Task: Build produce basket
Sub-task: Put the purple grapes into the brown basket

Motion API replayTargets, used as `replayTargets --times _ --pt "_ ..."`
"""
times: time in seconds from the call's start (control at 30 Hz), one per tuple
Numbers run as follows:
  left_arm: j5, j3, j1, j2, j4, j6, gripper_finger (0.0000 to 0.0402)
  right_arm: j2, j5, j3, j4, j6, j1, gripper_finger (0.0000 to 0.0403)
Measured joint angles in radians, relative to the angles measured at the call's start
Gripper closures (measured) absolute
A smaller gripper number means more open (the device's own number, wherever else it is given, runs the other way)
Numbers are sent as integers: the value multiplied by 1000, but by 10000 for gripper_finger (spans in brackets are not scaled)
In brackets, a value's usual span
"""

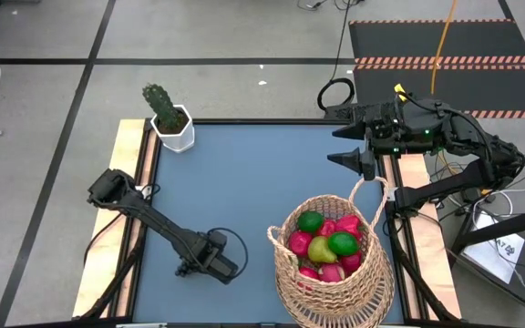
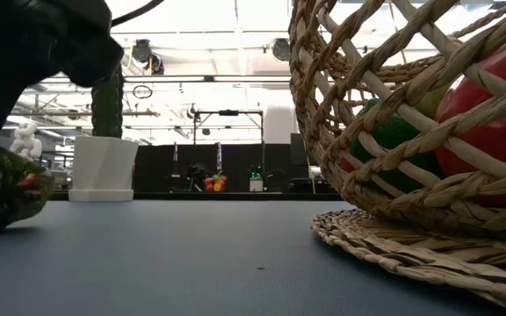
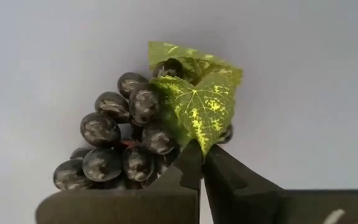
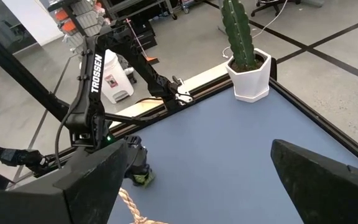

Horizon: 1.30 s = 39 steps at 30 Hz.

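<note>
One soft leaf [image 3: 197,106] of the light, floppy grape bunch [image 3: 126,146] is being pinched by the closed left gripper [image 3: 202,163].

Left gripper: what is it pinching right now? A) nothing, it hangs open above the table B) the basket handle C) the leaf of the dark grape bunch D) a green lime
C. In the left wrist view the left gripper has its fingers closed together on the tip of the green leaf of the grape bunch, which lies on the blue table, apart from the basket.
</note>
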State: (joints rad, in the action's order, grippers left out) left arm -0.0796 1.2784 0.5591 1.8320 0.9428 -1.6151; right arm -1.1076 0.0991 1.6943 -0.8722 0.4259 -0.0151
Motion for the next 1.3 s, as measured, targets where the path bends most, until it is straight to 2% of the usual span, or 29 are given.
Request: replayTargets --times 0.13,0.27,0.57,0.73,1.0,1.3 --pt "6 54 0 -1 43 20 397 0 0 0 0 0 0 14" --pt "67 129 0 -30 134 33 398 0 0 0 0 0 0 14" --pt "237 309 0 -141 429 70 400 0 2 0 0 0 0 14" --pt "264 418 -10 -186 622 131 400 0 3 0 0 0 0 14" --pt "318 559 -62 -252 628 334 401 0 4 0 0 0 0 14" --pt "402 747 -154 -258 627 530 401 0 4 0 0 0 0 14"
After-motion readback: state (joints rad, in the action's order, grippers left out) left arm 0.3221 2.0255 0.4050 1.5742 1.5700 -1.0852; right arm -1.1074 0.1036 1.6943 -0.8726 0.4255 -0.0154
